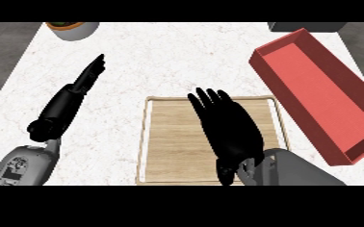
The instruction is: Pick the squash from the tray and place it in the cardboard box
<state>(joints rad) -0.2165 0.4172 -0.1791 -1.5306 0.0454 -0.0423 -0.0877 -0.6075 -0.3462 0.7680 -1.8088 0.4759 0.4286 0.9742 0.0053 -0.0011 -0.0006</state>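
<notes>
- The right hand (229,127) lay flat over the wooden tray (171,144), fingers straight, grasping nothing.
- No squash could be seen; it may have been hidden beneath that hand.
- The red box (334,125) sat along the counter's (177,57) right edge.
- The left hand (89,74) rested with fingers extended at left, bare marble beyond it.

Grey pot (71,30) at counter's (171,57) far-left edge
</notes>
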